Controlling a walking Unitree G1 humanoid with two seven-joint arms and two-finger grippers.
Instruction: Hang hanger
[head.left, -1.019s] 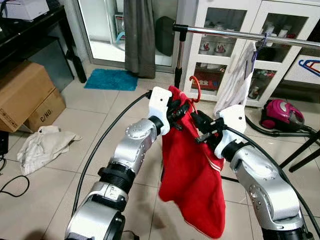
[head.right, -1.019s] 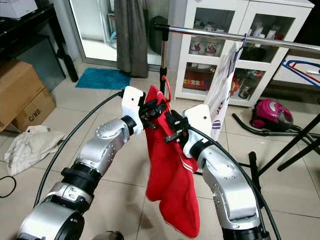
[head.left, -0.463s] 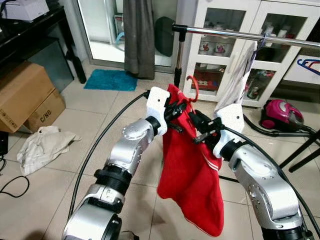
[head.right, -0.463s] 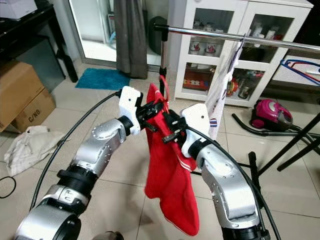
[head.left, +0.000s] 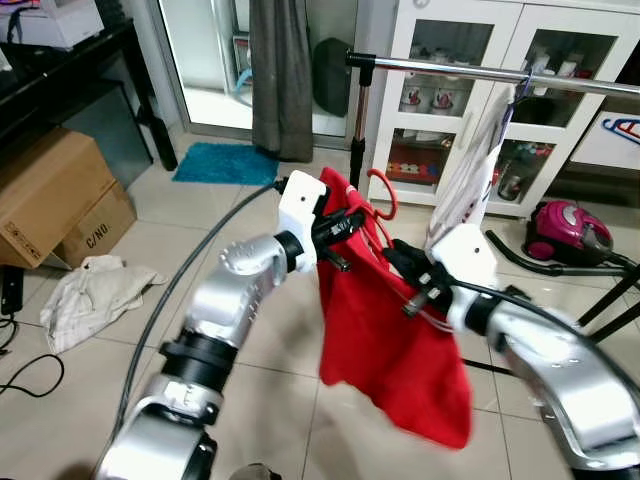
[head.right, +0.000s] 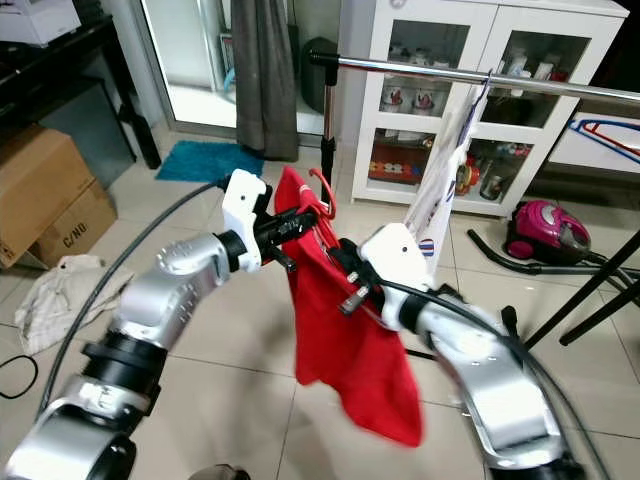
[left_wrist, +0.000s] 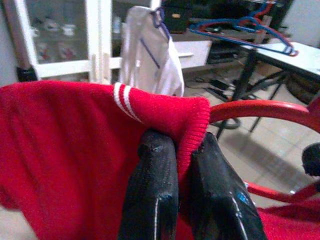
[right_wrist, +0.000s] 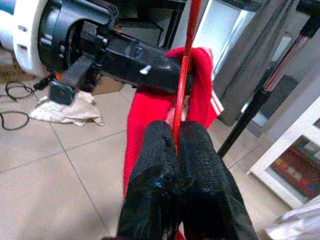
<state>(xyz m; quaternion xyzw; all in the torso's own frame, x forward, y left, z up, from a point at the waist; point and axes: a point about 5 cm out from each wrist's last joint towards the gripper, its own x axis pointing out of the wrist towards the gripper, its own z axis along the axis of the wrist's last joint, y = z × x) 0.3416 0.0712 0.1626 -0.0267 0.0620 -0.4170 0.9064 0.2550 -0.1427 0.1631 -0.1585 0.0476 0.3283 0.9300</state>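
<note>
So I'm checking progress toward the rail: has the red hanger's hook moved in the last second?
Cannot tell. The red hanger sits slightly left in the head views, but the cabinet and cardboard box shifted too, so the camera moved.

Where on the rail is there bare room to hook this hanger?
The rail is bare between its upright post and the white garment already hanging. Past that garment it looks bare too: the blue hanger lies on a white table, not on the rail. The left gripper holds the red garment and the right gripper the red hanger, whose hook is below the rail.
</note>
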